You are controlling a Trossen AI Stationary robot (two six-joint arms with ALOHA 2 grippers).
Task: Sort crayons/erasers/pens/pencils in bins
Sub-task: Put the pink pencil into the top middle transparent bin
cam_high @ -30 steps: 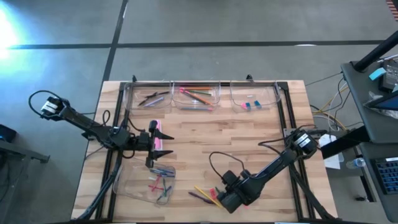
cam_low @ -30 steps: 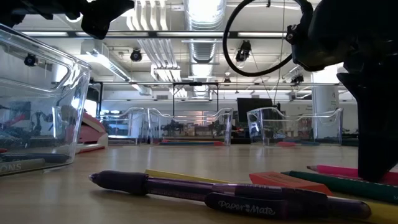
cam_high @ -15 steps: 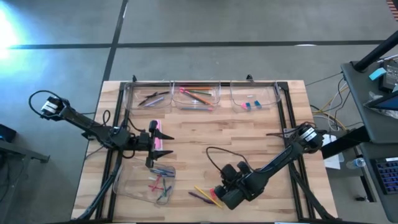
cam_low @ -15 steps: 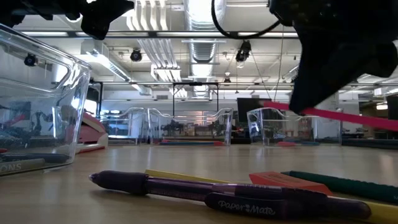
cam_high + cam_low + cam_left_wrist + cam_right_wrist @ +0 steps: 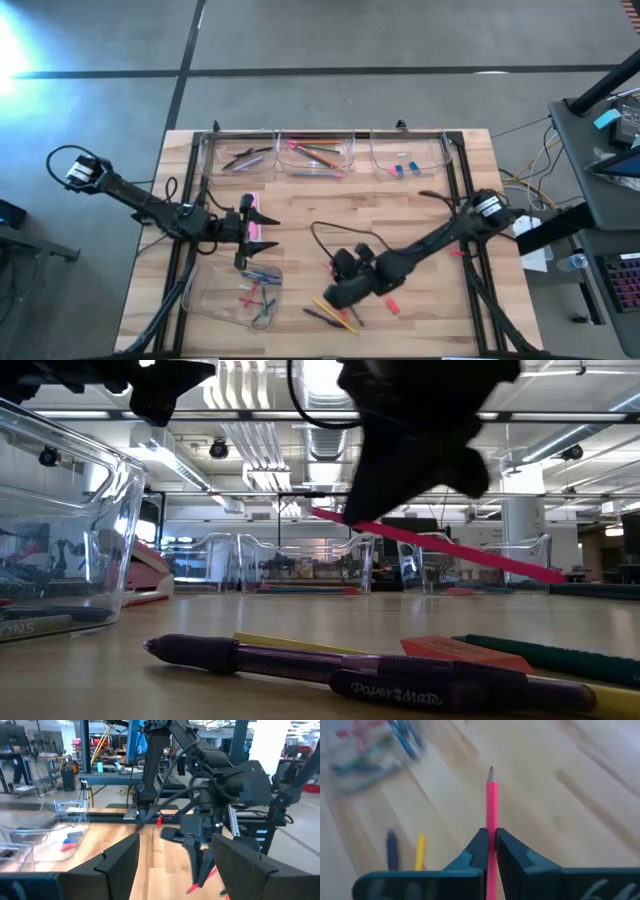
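Observation:
My right gripper [image 5: 336,293] is shut on a long pink pencil [image 5: 440,546] above the near middle of the table; the pencil's back end [image 5: 391,304] sticks out behind the gripper. My left gripper [image 5: 258,222] waits open and empty at the table's left, above a pink block [image 5: 251,229]. On the table below the right gripper lie a purple pen [image 5: 300,657], a yellow pencil [image 5: 290,645], a green pencil [image 5: 560,657] and an orange piece [image 5: 460,651]. Three clear bins [image 5: 318,153] stand along the far edge. A fourth bin [image 5: 240,295], with crayons in it, stands near left. My right gripper pinches the pink pencil's shaft [image 5: 491,822] between its two fingers. The fingers lie along the pencil, and its sharpened tip [image 5: 491,770] points forward past them. The pencil is lifted clear of the table and tilted, its back end lower [image 5: 545,573].
The far bins hold dark pens [image 5: 243,158], coloured pencils [image 5: 318,155] and small erasers [image 5: 403,168]. Black frame rails [image 5: 460,190] run along both sides of the table. Bare wood [image 5: 340,215] lies between the two arms.
My right gripper has lifted the pink pencil off the table at the near right. It has carried the pencil up and toward the table's left and a little toward the far edge. The pencil now hangs tilted, clear of the other sticks.

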